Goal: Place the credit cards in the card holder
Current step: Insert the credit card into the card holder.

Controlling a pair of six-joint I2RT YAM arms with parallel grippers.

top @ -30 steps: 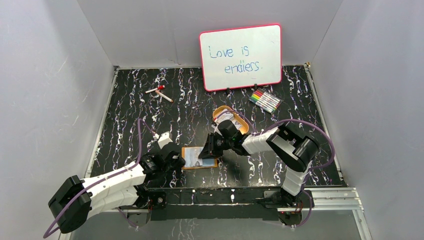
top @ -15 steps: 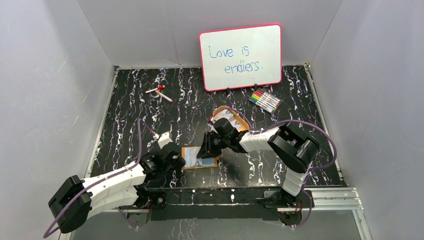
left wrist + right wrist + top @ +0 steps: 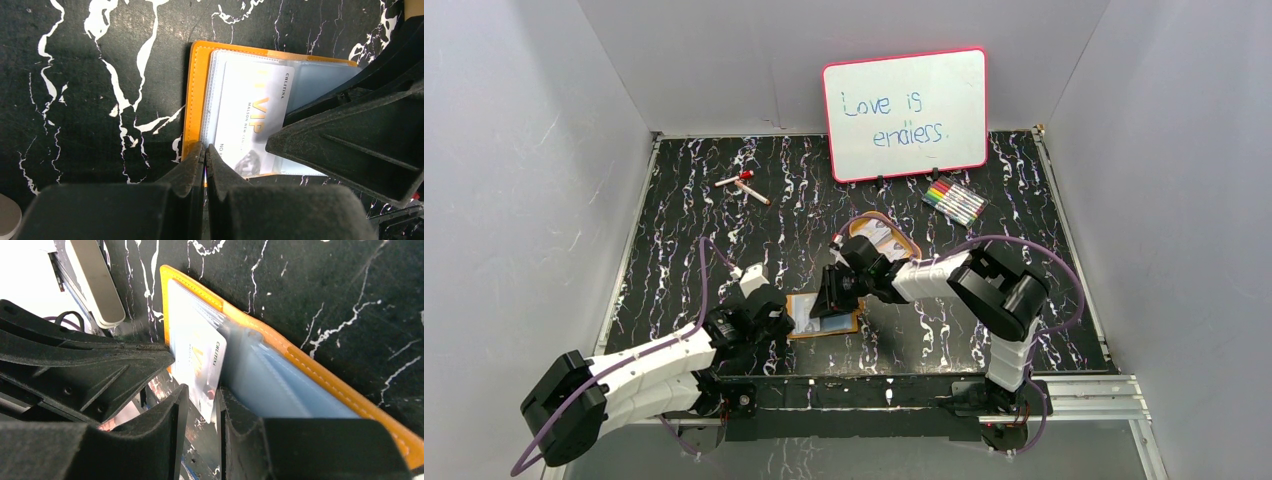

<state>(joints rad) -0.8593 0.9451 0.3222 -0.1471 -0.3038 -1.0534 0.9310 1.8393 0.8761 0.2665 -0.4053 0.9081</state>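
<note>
Wide view first: the black, white-veined bench [image 3: 724,220] fills the floor of the booth. A whiteboard [image 3: 904,115] stands propped at its far edge.

The left arm [image 3: 654,365] reaches in low from the near left. The right arm [image 3: 944,275] folds across from the near right, and both meet over the card holder [image 3: 846,322]. That lies open and flat on the bench near the front edge, between the two arms.

Behind the right arm sits the oval tin tray [image 3: 902,243], and further back a pack of coloured markers [image 3: 954,202].

Down to the left wrist view: the left jaws are closed tight, nothing seen between them. Their fingertips [image 3: 192,165] are right at the near orange border of the card holder [image 3: 197,90].

Tucked into the clear pocket there lies a pale credit card [image 3: 245,115], with gold lettering on its face. It sits just beyond the left tips.

Over to the right wrist view: the right jaws stand a narrow gap apart, directly over the pockets. The card's [image 3: 197,365] near corner shows in the gap between the fingers [image 3: 170,410]. The blue-grey pocket of the holder [image 3: 270,385] runs off to the right. Whether the fingers touch the card, I can't make out.
</note>
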